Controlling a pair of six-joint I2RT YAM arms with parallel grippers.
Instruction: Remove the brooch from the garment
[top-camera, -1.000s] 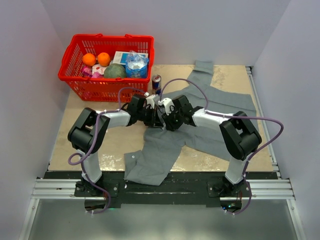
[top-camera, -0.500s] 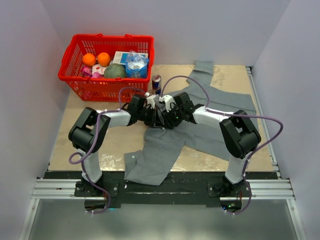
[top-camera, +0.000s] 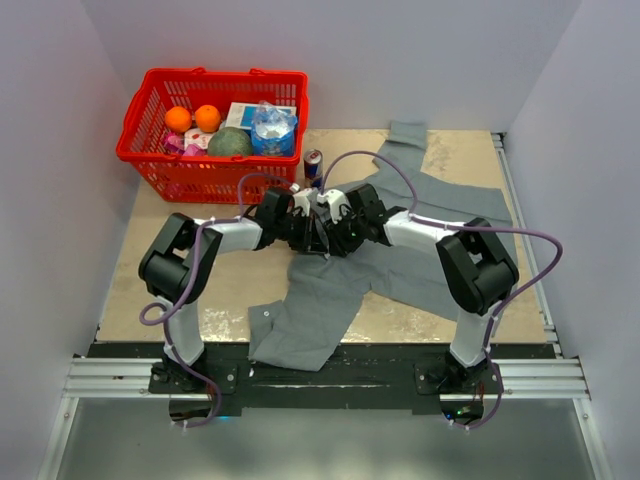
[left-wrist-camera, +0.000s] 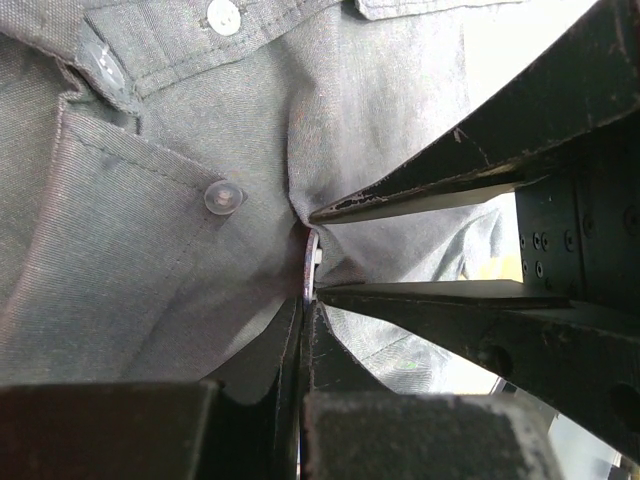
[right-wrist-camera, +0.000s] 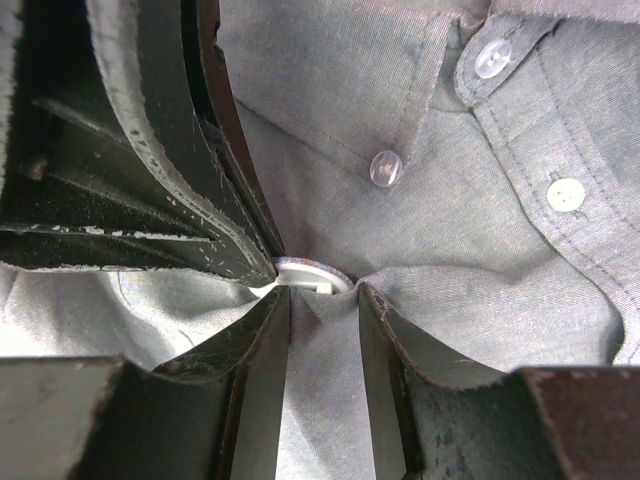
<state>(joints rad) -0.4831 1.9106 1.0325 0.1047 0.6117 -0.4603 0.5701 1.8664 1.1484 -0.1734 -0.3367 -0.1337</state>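
The grey garment (top-camera: 430, 215) lies spread on the table. Both grippers meet over its chest, near the collar. In the left wrist view my left gripper (left-wrist-camera: 305, 300) is shut on the brooch (left-wrist-camera: 308, 262), a thin disc seen edge-on and standing out of the cloth (left-wrist-camera: 150, 250). In the right wrist view my right gripper (right-wrist-camera: 322, 300) is part open around a fold of the garment (right-wrist-camera: 450, 230) just below the brooch's pale back (right-wrist-camera: 305, 272). In the top view the left gripper (top-camera: 306, 232) and right gripper (top-camera: 332, 232) hide the brooch.
A red basket (top-camera: 200, 178) with oranges, a bottle and packets stands at the back left. A drink can (top-camera: 313, 165) stands just beyond the grippers. Pale shirt buttons (right-wrist-camera: 386, 167) lie near the brooch. A sleeve hangs over the table's near edge (top-camera: 300, 345).
The right gripper has shifted slightly left and away, closing up against the left gripper. The left arm has barely moved.
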